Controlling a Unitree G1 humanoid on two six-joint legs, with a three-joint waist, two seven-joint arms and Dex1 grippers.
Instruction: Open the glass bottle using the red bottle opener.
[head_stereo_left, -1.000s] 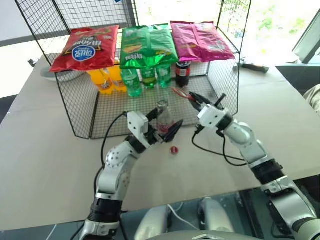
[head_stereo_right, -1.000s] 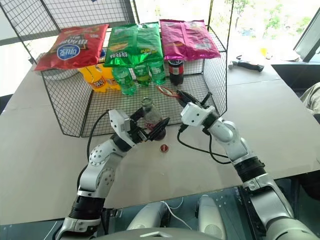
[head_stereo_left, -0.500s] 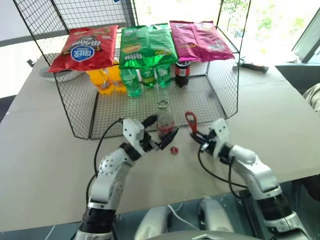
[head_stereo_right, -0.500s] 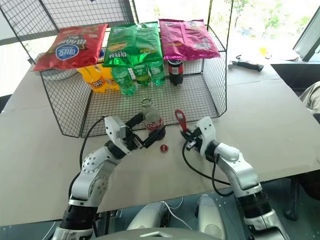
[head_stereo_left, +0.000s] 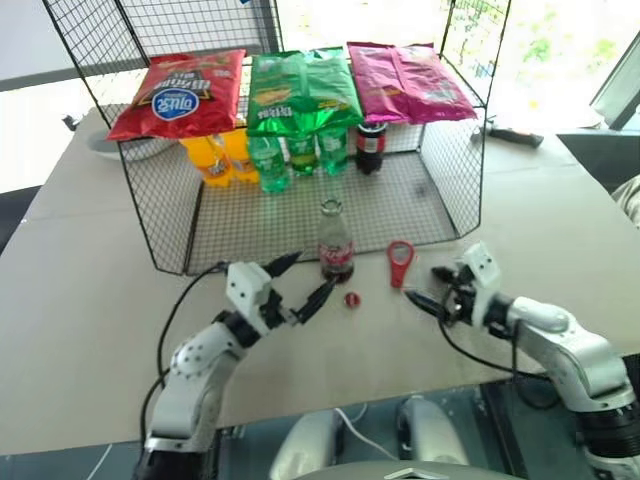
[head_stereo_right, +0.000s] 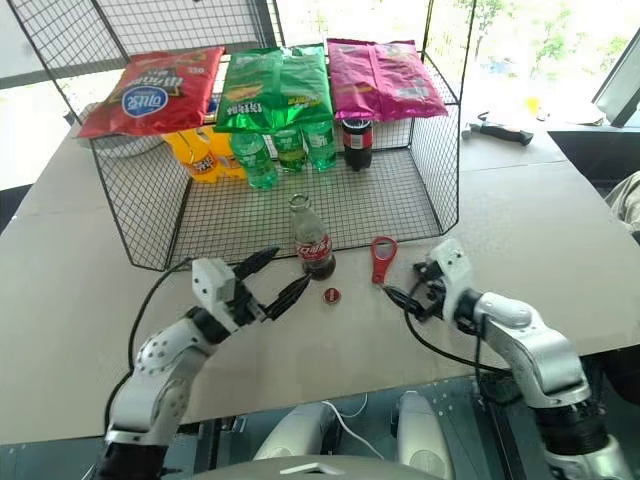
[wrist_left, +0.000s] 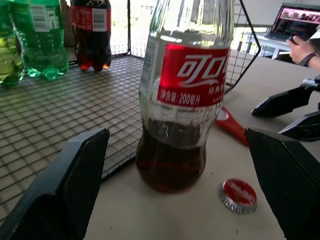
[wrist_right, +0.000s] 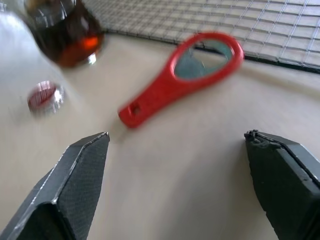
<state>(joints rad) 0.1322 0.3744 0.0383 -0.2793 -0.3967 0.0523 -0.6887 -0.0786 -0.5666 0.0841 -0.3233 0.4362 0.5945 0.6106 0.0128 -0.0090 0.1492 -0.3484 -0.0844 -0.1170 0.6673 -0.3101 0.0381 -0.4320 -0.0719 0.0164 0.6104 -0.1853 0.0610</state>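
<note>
Fingers of both the left gripper and right gripper are spread, empty. The red bottle opener lies flat on the counter at 3 o'clock of the upright glass bottle; its cap lies at 5 o'clock.

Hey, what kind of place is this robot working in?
Probably a lab or office mocked up as a snack shop: a wire rack with chip bags and soft-drink bottles on a plain table, by bright windows.

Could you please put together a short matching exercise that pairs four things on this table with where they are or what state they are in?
Things:
1. glass bottle
2. red bottle opener
3. red cap
4. right gripper

States:
A. lying flat on the table beside the wire rack
B. standing upright, mouth uncapped
C. open, holding nothing
D. loose on the table in front of the bottle

Pairs: 1-B, 2-A, 3-D, 4-C
</note>
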